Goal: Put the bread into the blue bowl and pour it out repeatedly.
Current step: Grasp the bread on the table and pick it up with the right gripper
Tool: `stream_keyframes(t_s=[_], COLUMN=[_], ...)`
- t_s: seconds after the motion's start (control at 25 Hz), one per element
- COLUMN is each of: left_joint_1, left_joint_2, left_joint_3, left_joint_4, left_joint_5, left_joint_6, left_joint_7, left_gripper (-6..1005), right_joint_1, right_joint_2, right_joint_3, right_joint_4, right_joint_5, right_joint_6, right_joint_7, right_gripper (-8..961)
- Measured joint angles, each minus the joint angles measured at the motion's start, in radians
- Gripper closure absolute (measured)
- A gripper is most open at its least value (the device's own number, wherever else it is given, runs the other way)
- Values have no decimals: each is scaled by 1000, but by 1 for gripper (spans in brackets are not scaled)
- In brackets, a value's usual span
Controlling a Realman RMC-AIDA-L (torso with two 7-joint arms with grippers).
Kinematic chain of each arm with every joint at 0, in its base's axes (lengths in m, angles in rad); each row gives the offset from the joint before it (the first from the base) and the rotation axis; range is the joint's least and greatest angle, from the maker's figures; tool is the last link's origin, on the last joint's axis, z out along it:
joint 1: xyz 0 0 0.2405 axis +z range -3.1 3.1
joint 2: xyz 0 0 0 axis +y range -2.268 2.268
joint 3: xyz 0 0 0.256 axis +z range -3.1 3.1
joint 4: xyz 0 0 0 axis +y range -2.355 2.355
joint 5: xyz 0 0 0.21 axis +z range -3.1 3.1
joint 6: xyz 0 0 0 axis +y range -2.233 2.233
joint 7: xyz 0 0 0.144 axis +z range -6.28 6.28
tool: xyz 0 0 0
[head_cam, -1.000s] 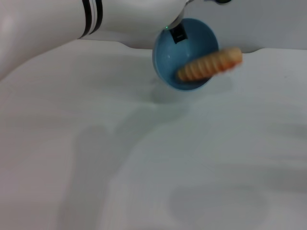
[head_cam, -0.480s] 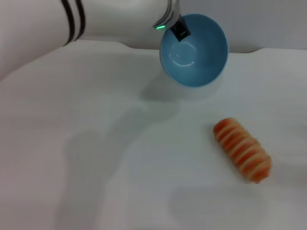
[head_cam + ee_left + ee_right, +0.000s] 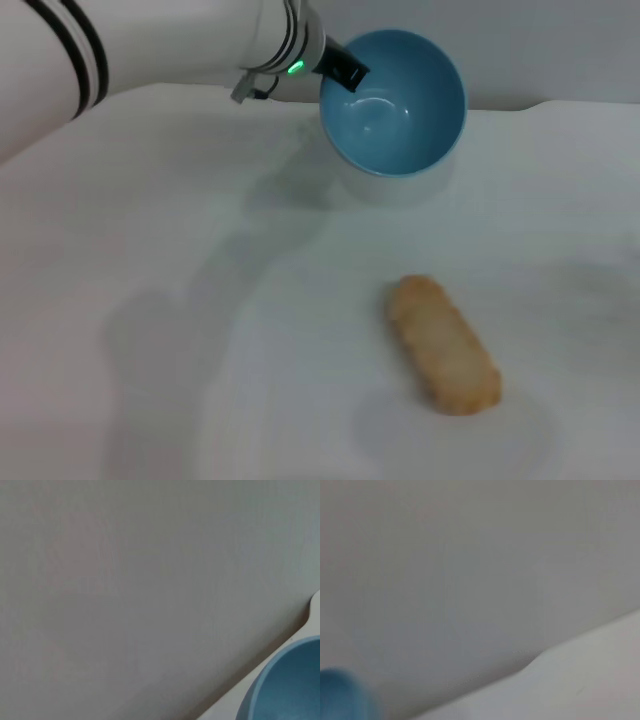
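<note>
A: Where is the bread (image 3: 443, 345)?

B: It lies on the white desk (image 3: 150, 300), nearer the robot than the bowl and well apart from it. Its flat golden-tan underside faces up, and it runs at a slant, one end pointing toward the bowl and the other toward the robot's right.

A: And the blue bowl (image 3: 393, 100)?

B: It sits toward the far edge of the desk, tipped so its open mouth faces the head camera. The inside shows plain glossy blue with nothing in it. A pale shadow falls on the desk below and to the left of it.

A: Which arm has it?

B: The left one. The left hand (image 3: 343, 66) reaches in from the upper left of the head view and is clenched on the bowl's rim: a dark finger (image 3: 345, 69) lies over the rim on the bowl's left side, with a green light glowing on the wrist just behind it.

A: What does the left wrist camera give?

B: Mostly grey wall, with a curve of the bowl's rim in one corner and a sliver of the desk edge beside it.

A: And the right hand?

B: It is not visible anywhere. The right wrist camera shows only wall, a strip of desk and a blurred blue patch in one corner.
</note>
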Motion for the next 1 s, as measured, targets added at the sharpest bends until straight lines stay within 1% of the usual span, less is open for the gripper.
stream_keyframes(t_s=[0.12, 0.16, 0.24, 0.28, 0.32, 0.36, 0.44, 0.6, 0.88, 1.0], left_joint_1=[20, 39, 46, 54, 59, 62, 65, 68, 79, 82], left_joint_2=[0, 1, 2, 2, 2, 2, 2, 1, 2, 0], left_joint_3=[0, -1, -1, -2, -2, -2, -2, -3, -3, 2], left_joint_4=[-6, -4, -3, -1, 0, -1, -4, -7, -7, -7], left_joint_5=[-34, -58, -66, -75, -83, -91, -100, -109, -114, -115], left_joint_6=[-13, -24, -28, -31, -35, -40, -47, -53, -59, -65], left_joint_7=[0, 0, 0, 0, 0, 0, 0, 0, 0, 0], left_gripper=[1000, 1000, 1000, 1000, 1000, 1000, 1001, 1001, 1000, 1000], right_joint_1=[19, 27, 44, 57, 92, 92, 134, 219, 277, 301], right_joint_2=[-1, -3, -8, -10, -10, -10, -6, -1, 8, 9], right_joint_3=[-7, -7, -11, -18, -40, -40, -65, -128, -164, -185], right_joint_4=[-93, -104, -108, -102, -76, -76, -40, 45, 121, 148], right_joint_5=[-155, -183, -221, -241, -287, -287, -331, -430, -435, -431], right_joint_6=[-98, -119, -139, -140, -130, -130, -113, -46, -13, -8], right_joint_7=[177, 205, 241, 259, 289, 289, 305, 343, 354, 357], right_gripper=[513, 514, 517, 518, 519, 521, 523, 528, 537, 541])
